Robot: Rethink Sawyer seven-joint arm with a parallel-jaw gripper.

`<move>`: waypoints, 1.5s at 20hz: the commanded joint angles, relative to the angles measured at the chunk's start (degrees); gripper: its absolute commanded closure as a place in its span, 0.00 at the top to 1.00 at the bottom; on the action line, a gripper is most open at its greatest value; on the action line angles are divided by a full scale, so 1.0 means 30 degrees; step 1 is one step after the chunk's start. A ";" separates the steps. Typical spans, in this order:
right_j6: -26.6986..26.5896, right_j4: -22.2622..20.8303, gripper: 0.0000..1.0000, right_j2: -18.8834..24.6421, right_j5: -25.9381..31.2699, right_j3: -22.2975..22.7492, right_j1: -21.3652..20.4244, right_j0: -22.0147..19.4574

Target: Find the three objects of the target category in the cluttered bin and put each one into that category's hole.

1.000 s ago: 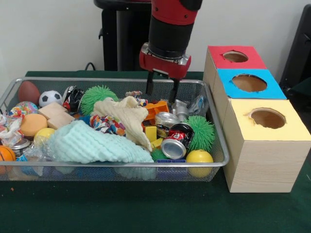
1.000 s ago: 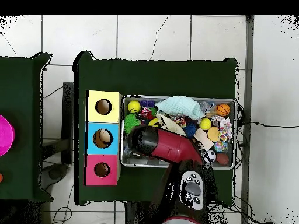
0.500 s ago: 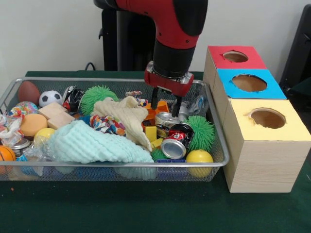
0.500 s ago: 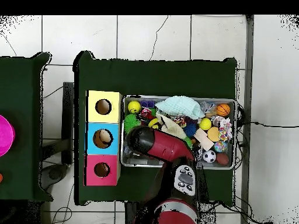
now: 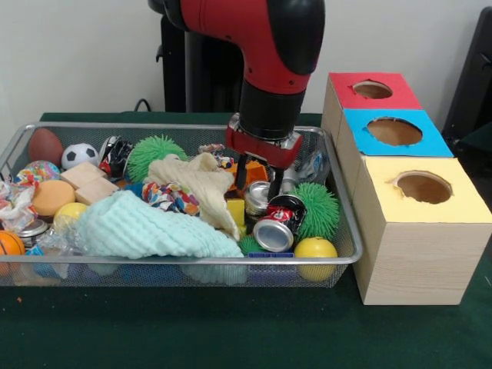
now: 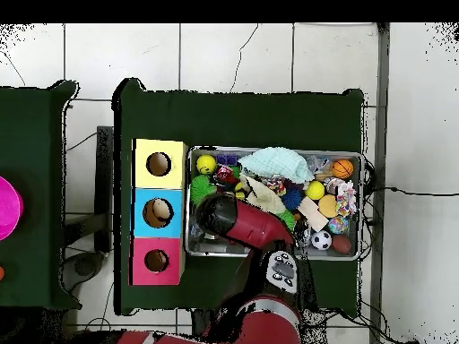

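Even, bright indoor light with soft shadows.

Wire bin (image 5: 15,150) sitting on the table (image 5: 231,330), three holed boxes (image 5: 415,231) standing right of it; cans (image 5: 278,223) lying inside, beneath the hand (image 5: 257,175), cloth (image 5: 146,227) lying left.

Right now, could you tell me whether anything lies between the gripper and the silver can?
Nothing visible does: the open gripper hangs directly over the silver can, fingers either side of its top.
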 commanded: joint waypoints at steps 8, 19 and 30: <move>-0.0105 -0.2514 1.00 0.2410 -0.2097 0.0940 0.0592 -0.4794; -0.1342 -0.6748 1.00 0.3860 -0.1051 0.0067 0.0086 -0.8085; 0.1592 -0.6951 1.00 0.3205 -0.1413 0.0147 0.0219 -0.6520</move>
